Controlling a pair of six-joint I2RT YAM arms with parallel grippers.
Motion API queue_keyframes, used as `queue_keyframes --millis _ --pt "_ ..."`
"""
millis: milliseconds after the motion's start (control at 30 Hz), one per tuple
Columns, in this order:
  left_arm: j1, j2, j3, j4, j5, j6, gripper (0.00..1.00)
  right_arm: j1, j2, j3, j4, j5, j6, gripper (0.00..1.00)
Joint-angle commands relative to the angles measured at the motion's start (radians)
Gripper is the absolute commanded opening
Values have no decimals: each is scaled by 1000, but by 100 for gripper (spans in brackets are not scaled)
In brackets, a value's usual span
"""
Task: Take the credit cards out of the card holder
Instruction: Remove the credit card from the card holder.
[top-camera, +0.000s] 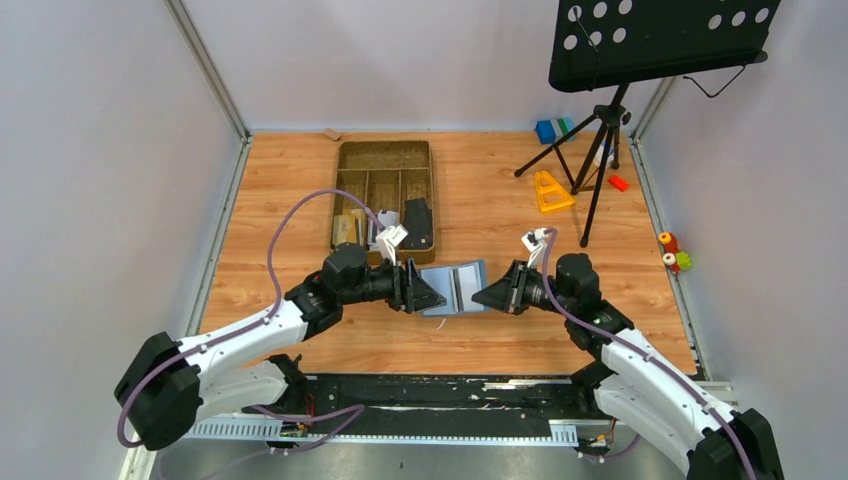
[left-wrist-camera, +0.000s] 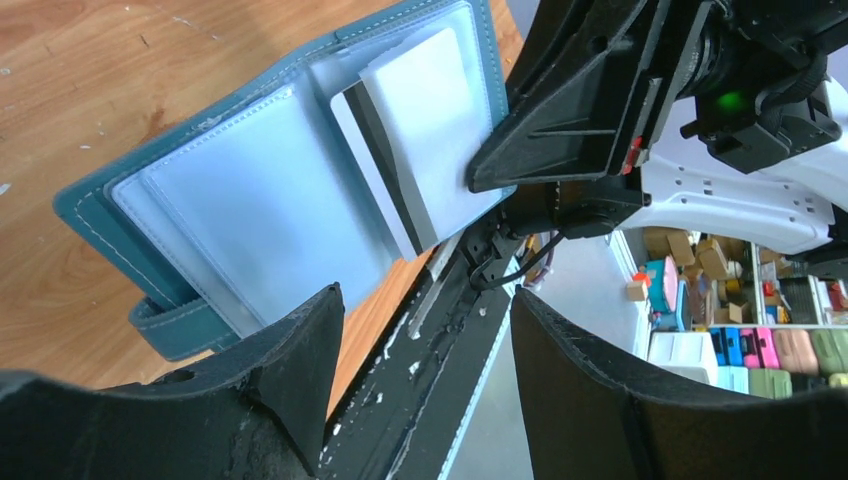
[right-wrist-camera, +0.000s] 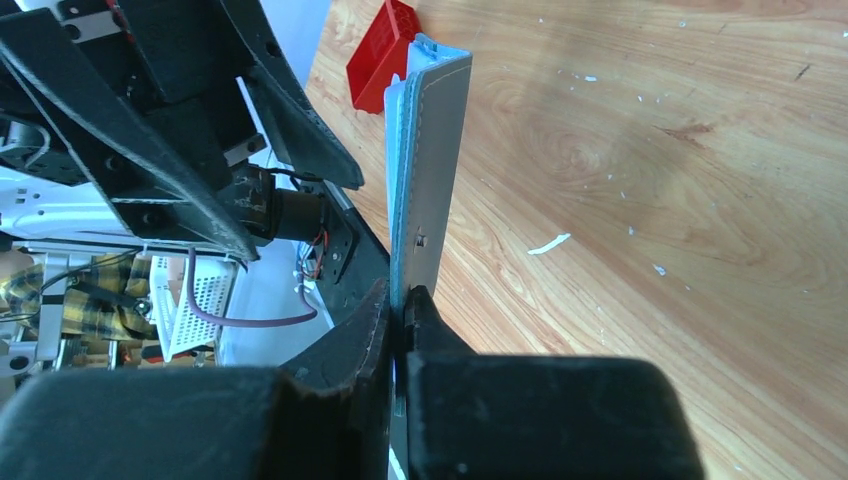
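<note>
Left wrist view: right gripper (right-wrist-camera: 403, 305) pinches the card holder (left-wrist-camera: 250, 200) edge, propping it open so the wide, empty left gripper (left-wrist-camera: 425, 300) can reach credit cards (left-wrist-camera: 400, 140) at upper centre.

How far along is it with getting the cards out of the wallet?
Done: the wallet is open, and the right hand is shut on its edge. In hand: the left hand is open right by it, holding nothing. Left: the cards, a pale one over a striped one, are inside it, so pulling them out remains.
</note>
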Motion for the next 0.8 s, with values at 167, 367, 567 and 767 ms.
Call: queue_keyframes --millis 167,367,567,767 --pt "5 29 -21 154 4 -56 59 -3 10 -10 185 -64 88 0" --pt "62 33 -107 321 71 -169 55 -3 1 -21 224 -89 118 0" --pt "66 55 -122 412 132 -216 50 -4 10 -54 326 -124 182 0" --pt "66 113 -122 572 206 -284 38 -3 48 -71 427 -165 233 0"
